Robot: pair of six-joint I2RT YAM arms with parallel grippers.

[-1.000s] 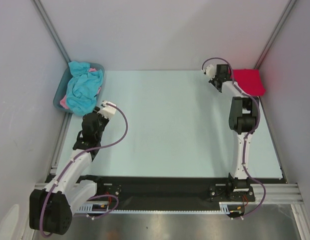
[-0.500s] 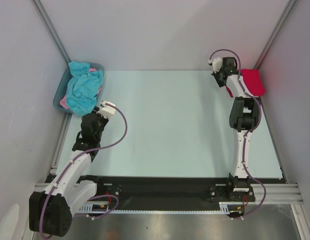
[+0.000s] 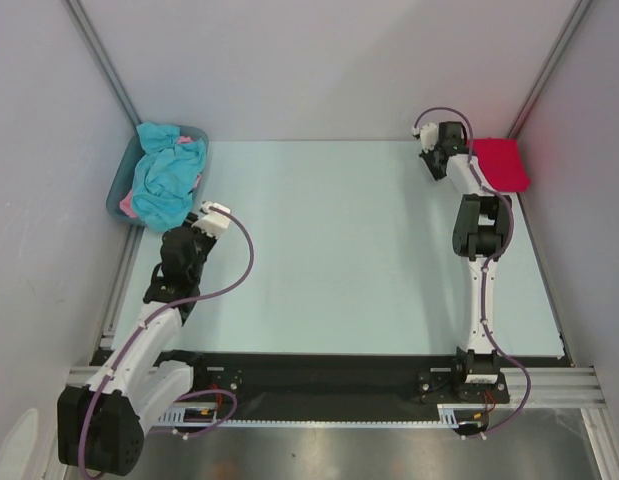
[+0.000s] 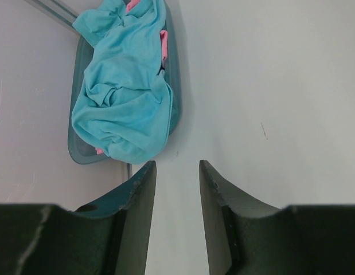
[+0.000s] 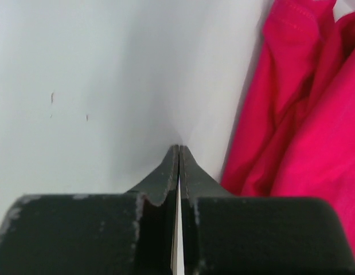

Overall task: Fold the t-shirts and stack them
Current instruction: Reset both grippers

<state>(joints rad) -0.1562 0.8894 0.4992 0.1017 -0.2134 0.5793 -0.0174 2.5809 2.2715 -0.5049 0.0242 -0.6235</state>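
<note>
The red t-shirt (image 3: pixel 499 163) lies in the far right corner of the counter (image 3: pixel 339 240), close against the right wall. It is folded into a compact, nearly square packet and set slightly askew to the counter's edges. No side is clearly longer than another, and its collar and hem cannot be made out. In the right wrist view its cloth (image 5: pixel 303 114) shows soft folds running away from the camera.

The right end effector (image 3: pixel 434 160) sits just beside the packet's left edge. Its two fingers are pressed flat together with nothing between them (image 5: pixel 178 148), and they point over bare counter with the red cloth close on their right. Whether the fingertips touch the counter cannot be told.

The turquoise t-shirt (image 3: pixel 167 175) lies crumpled in the grey-blue tub (image 3: pixel 117 190) at the far left, beside the left wall. The heap is elongated along the tub's length, running near to far. One end is bunched at the tub's far end, and the near part spills over the rim (image 4: pixel 80 143) on the counter side. A pink t-shirt (image 4: pixel 163 43) peeks out beneath the turquoise cloth (image 4: pixel 128 97) along the same side.

The left end effector (image 3: pixel 214 215) hovers just on the near side of the tub, pointing towards it. Its fingers stand partly apart, and the gap between them is empty (image 4: pixel 177 166).
</note>
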